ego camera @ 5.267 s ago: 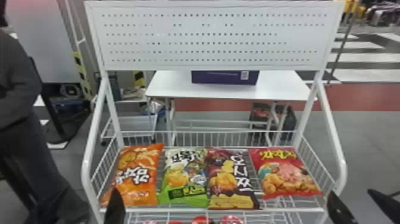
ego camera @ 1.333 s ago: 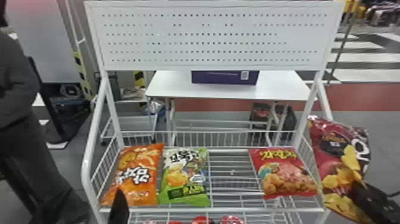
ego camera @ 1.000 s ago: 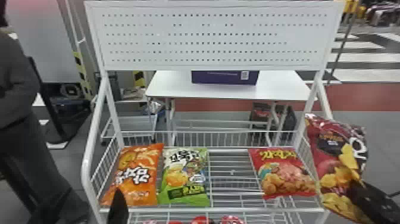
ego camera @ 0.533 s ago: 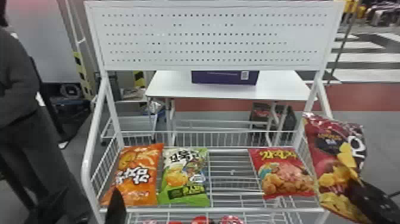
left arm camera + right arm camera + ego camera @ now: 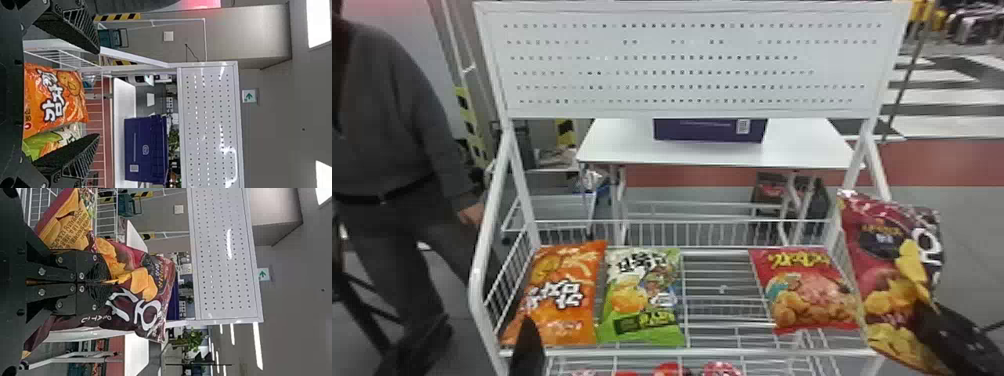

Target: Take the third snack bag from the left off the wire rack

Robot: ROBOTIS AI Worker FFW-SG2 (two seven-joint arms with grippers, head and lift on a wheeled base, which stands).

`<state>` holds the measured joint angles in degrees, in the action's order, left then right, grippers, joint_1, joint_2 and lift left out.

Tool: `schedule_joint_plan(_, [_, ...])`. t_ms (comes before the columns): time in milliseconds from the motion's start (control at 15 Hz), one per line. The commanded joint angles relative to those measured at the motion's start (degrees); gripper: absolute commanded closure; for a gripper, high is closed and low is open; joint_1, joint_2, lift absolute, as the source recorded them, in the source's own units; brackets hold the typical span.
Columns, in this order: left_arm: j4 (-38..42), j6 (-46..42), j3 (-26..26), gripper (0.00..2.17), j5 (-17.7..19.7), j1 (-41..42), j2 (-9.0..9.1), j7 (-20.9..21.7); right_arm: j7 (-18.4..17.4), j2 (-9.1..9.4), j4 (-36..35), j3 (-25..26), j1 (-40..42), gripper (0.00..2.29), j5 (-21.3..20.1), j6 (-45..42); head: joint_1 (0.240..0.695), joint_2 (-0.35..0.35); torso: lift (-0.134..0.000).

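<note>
The right gripper (image 5: pixel 103 284), two flat black fingers with ribbed pads bolted to a black metal frame, is clamped on the snack bag (image 5: pixel 887 260) near its lower end, pinching the crinkled film flat between the pads. The bag is a glossy, dark maroon pillow pouch printed with yellow chips and white lettering. It stands up from the gripper, tilted, in the air just off the right side of the wire rack (image 5: pixel 717 295), outside the right rail and off the shelf. The shelf is a grid of thin white wires with a low railed edge, carried on round white tube posts. Three puffy, shiny bags lie flat on it: an orange bag (image 5: pixel 559 295) at the left, a green bag (image 5: pixel 642 295) touching its right edge, and a red bag (image 5: pixel 804 290) toward the right. A stretch of open wire grid shows between the green bag and the red one. The left gripper (image 5: pixel 98 92) sits low at the near left edge of the rack, just in front of the orange bag, its two ribbed black fingers spread wide with nothing between them. Behind the shelf rises a flat white pegboard panel (image 5: pixel 682 60) dotted with rows of small holes. Farther back, a smooth white table (image 5: pixel 712 150) carries a dark blue rectangular box (image 5: pixel 709 130).
</note>
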<state>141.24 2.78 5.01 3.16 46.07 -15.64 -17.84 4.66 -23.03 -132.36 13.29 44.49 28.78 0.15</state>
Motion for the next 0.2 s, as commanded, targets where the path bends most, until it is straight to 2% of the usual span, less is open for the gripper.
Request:
schedule_joint_plan(0, [0.0, 0.2, -0.1, 0.14, 0.0, 0.0, 0.0, 0.0, 0.0, 0.0, 0.0, 0.0, -0.1, 2.24, -0.1, 0.0, 0.499, 0.0, 0.0])
schedule_joint_plan(133, [0.0, 0.0, 0.0, 0.14, 0.0, -0.1, 0.0, 0.0, 0.0, 0.09, 0.0, 0.0, -0.1, 2.24, -0.1, 0.0, 0.499, 0.0, 0.0])
